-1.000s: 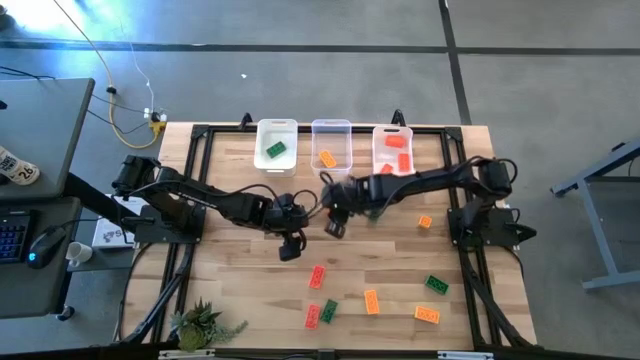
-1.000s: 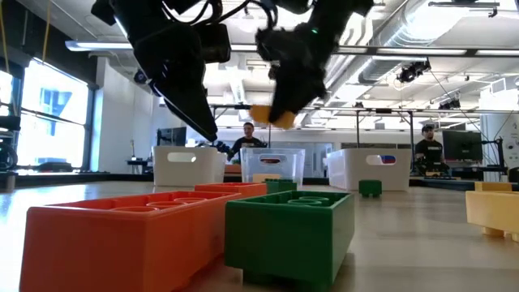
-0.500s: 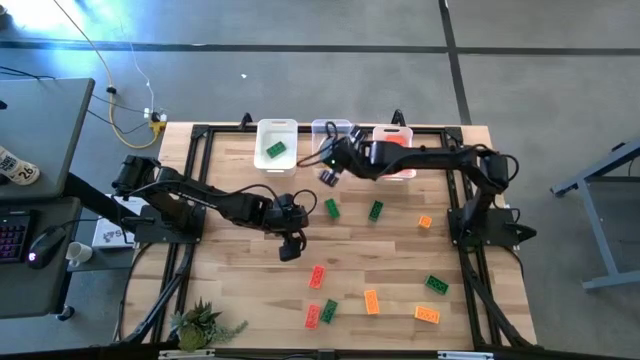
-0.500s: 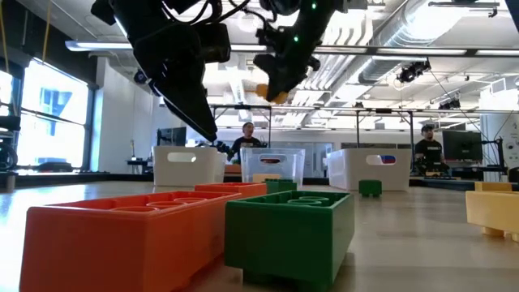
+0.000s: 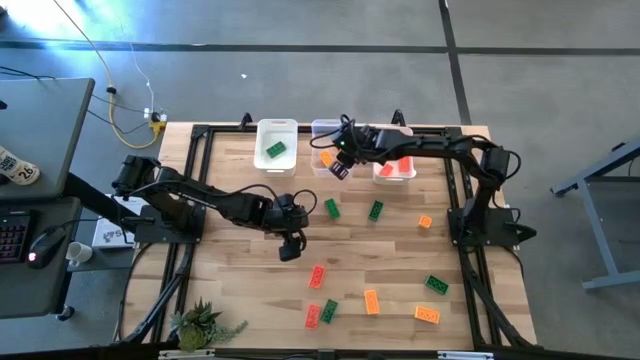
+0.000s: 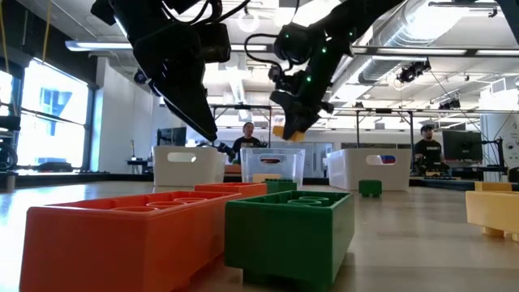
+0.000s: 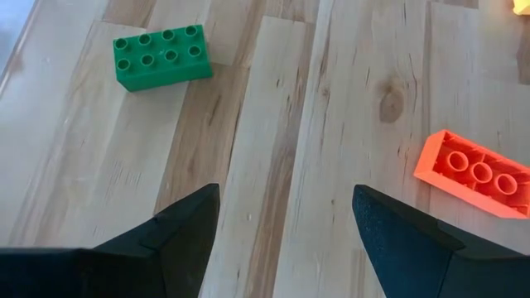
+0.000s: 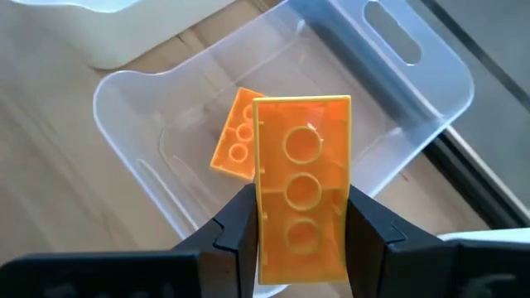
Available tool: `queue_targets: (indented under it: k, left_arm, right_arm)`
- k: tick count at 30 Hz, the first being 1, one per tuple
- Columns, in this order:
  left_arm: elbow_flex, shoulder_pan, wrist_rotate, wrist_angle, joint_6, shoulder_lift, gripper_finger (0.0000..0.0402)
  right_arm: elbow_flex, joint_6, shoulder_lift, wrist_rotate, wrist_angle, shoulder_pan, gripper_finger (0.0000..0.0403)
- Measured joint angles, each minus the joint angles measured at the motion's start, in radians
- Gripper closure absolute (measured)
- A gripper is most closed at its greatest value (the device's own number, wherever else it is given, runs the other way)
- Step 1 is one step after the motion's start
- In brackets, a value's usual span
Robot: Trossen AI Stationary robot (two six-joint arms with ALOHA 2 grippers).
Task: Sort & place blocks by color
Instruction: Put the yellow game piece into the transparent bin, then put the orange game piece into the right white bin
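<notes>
An orange block (image 8: 301,186) is held pinched in the right gripper (image 8: 300,236) above the middle bin (image 8: 414,108) at the bench's far edge; release is judged next. The left gripper (image 7: 281,223) is parked spread wide mid-bench

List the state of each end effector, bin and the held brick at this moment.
Right end effector: shut on orange brick, above middle bin.
Left end effector: open, empty, over the table.
Middle bin: holds one orange brick.
Left bin: holds one green brick.
Right bin: holds red bricks.

Held block (image 8: 302,186) above middle bin (image 8: 414,116)
</notes>
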Motion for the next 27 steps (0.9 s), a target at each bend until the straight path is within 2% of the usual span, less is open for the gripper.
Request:
queue_targets:
  k: [9, 15, 23, 27]
  left_arm:
    - [0.000, 0.000, -0.001, 0.000, -0.003, 0.000, 0.0137]
    - [0.000, -0.001, 0.013, 0.000, -0.216, 0.000, 0.0137]
    - [0.000, -0.004, 0.038, 0.000, -0.329, 0.000, 0.0137]
    - [0.000, -0.005, 0.038, 0.000, -0.436, 0.000, 0.0137]
  right_arm:
    - [-0.012, 0.035, 0.000, -0.065, 0.047, 0.006, 0.0298]
    - [-0.012, 0.118, 0.000, -0.076, 0.058, 0.005, 0.0297]
    - [-0.012, 0.131, 0.000, -0.039, 0.070, 0.006, 0.0197]
    - [-0.012, 0.121, 0.000, -0.036, 0.078, 0.006, 0.0171]
